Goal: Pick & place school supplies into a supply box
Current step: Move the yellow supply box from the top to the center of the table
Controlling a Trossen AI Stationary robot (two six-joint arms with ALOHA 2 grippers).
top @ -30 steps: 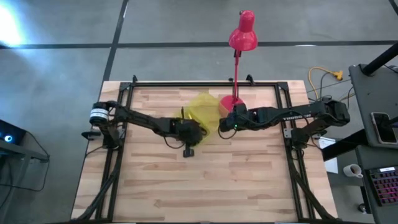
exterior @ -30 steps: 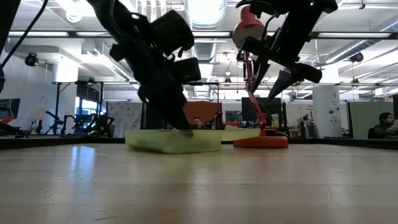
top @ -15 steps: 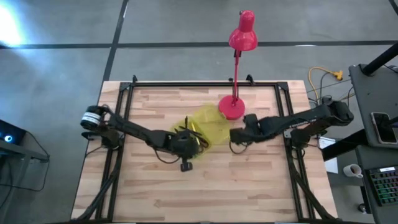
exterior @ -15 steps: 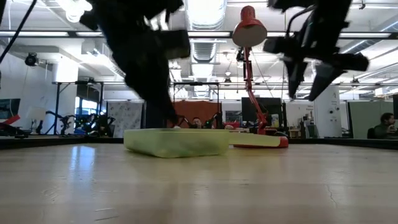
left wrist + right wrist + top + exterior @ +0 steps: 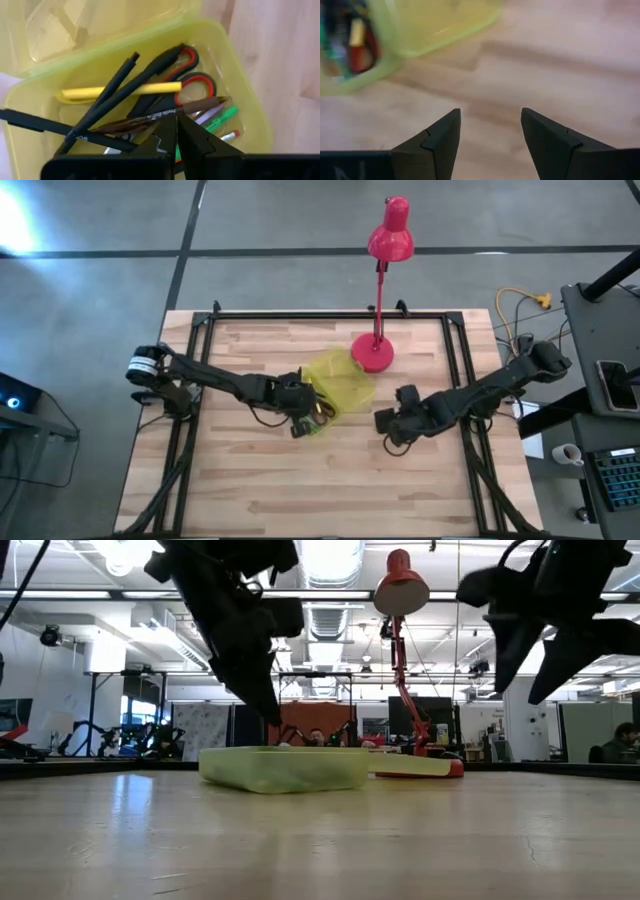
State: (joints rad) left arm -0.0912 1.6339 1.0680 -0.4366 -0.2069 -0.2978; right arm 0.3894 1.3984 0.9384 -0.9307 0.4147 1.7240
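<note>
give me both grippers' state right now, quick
Left gripper: shut, holding nothing, above the supplies in the supply box.
Right gripper: open, empty, over bare table beside the box.

A light wooden table [image 5: 330,480] stands on a grey floor [image 5: 100,220] crossed by dark lines. A red desk lamp [image 5: 388,240] stands at the table's far edge, its shade reaching out past that edge. To the right of the table are a dark desk [image 5: 600,370], a keyboard [image 5: 618,480], a mug [image 5: 567,453] and a yellow cable [image 5: 525,302]. Beyond the table, ceiling lights [image 5: 330,560] glow over an open workshop with pillars and screens.
</note>
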